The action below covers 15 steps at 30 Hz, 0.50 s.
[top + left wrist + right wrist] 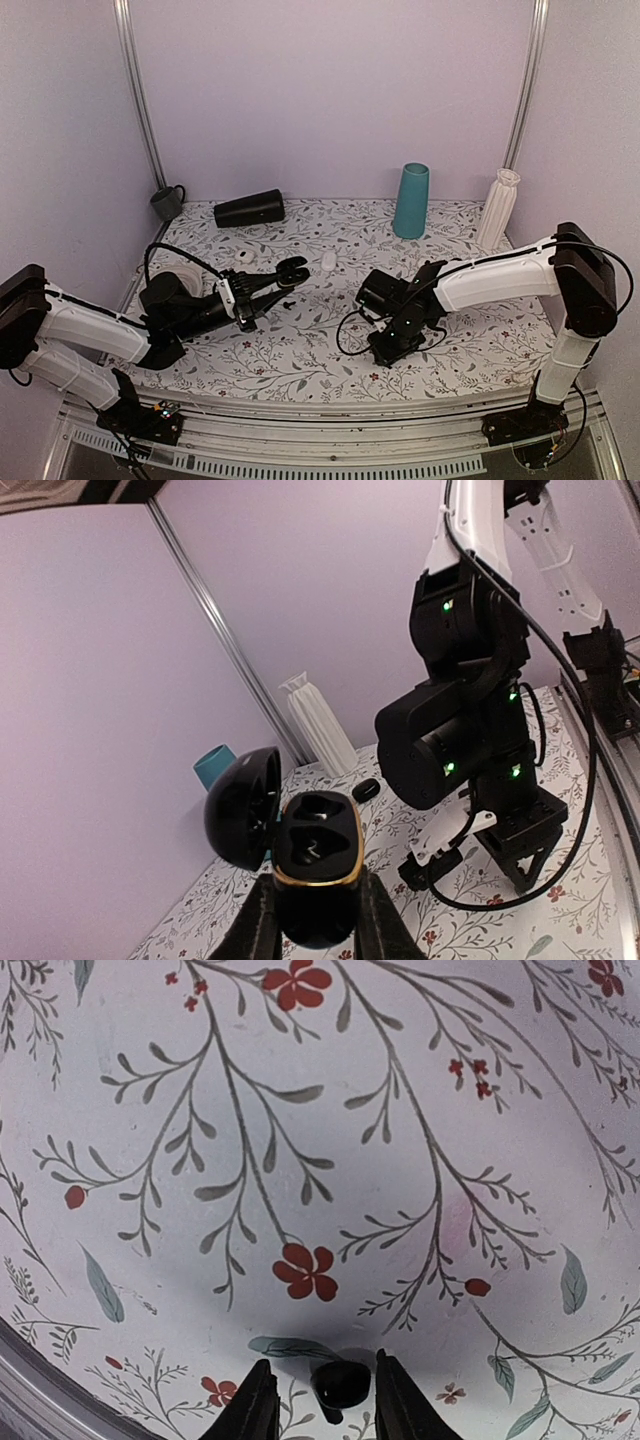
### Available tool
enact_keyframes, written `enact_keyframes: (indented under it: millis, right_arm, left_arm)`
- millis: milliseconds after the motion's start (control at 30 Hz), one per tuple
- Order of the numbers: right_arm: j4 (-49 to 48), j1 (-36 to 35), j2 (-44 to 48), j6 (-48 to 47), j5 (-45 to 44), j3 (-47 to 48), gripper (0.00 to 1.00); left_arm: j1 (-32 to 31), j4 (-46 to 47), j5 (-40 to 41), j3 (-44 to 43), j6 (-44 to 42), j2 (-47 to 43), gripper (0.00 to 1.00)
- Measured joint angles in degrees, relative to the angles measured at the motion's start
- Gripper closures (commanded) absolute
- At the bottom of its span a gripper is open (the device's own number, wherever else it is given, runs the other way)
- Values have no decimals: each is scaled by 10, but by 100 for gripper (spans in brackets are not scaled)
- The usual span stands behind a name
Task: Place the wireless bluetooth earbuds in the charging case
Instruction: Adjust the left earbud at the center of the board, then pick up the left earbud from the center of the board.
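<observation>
TABLETOP RIG: The left tool [318, 932] was clamped on the charging case [318, 865]. It pinched the lower body from both sides & held it up above the floral surface [300, 350]. In the left wrist view the lid [243, 808] stood swung open toward the left of the frame. The case's gold-edged rim faced the camera w/ dark wells showing; whether anything sat in them couldn't be told. In the overhead view the case hung just left of ctr.

The right tool [323, 1363], at the bottom of its wrist view, pointed down at the surface. Its fingers [258, 1400] were set narrow on either side of one earbud [340, 1385], a small glossy black lump lying on the print. A sliver of surface showed between the earbud & the finger at frame left. Contact on the other side wasn't clear, so a firm grip couldn't be confirmed. Overhead, that arm reached in from the right edge w/ its tool down right of ctr, well apart from the case.

Along the back of the surface, across the top of the overhead frame, stood a dark mug [167, 202] at far left. Next came a black cone-shaped cup [249, 209] on its side, an upright teal vase [411, 200] & an upright white ribbed vase [497, 207] at right. A small white rounded item [328, 262] lay just right of the left tool. In the left wrist view a small dark rounded object [366, 790] lay on the surface near the white vase.
</observation>
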<state>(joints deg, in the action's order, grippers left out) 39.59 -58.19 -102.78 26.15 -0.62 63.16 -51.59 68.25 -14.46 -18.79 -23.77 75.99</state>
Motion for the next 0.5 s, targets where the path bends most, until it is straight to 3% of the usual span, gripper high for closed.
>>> enact_keyframes:
  millis: [500]
  right_arm:
    - [-11, -3, 3, -60, -20, -17, 70]
  left_arm:
    - [-1, 0, 0, -6, 0, 0, 100]
